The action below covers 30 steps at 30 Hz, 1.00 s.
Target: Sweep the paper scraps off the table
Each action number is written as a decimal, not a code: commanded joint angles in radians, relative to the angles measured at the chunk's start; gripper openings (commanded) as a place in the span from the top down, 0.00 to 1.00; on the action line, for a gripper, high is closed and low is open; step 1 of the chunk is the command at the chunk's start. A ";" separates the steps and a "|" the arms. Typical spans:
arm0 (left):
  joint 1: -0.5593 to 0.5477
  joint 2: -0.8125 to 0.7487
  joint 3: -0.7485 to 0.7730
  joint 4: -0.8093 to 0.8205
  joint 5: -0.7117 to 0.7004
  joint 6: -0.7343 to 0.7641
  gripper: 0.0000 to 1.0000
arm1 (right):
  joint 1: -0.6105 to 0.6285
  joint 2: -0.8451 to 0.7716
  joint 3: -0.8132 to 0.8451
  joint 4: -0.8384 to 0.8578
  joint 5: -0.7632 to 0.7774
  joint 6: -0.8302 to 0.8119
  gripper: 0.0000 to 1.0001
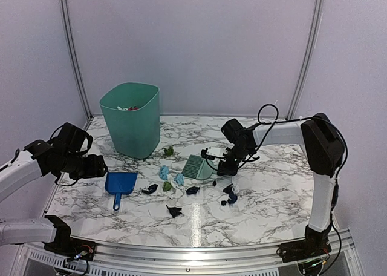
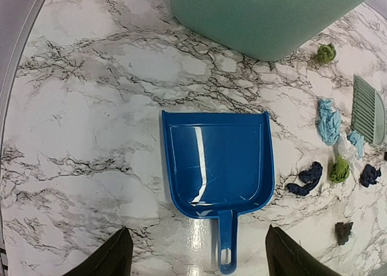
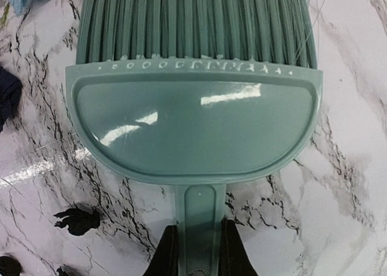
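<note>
Gripper R (image 3: 199, 247) clamps brush (image 3: 193, 124) handle, arm (image 1: 284, 131) stretched fwd, bent down to table (image 1: 260, 209); gripper L (image 2: 199, 253) hangs wide above dustpan (image 2: 217, 161).

No word, label, brand, number or sign can be read on anything here. The hand brush (image 3: 193, 128) bears a row of tiny raised marks across its back, just beside the bristle roots (too small and blurred to tell whether letters or digits).

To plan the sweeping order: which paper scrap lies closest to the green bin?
The green wad at the base of the bin, on its right. The other green wad and all the rest lie closer to the arms, around the brush and dustpan.
</note>
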 commanded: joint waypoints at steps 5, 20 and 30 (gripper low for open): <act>0.000 -0.003 -0.012 0.013 0.000 0.009 0.22 | -0.012 0.000 0.052 -0.031 0.021 0.037 1.00; -0.001 -0.020 -0.013 0.021 0.022 0.019 0.22 | -0.019 -0.099 0.098 0.018 0.047 0.142 1.00; -0.002 -0.047 0.099 0.023 0.229 0.018 0.18 | 0.014 -0.249 0.079 0.087 0.000 0.250 1.00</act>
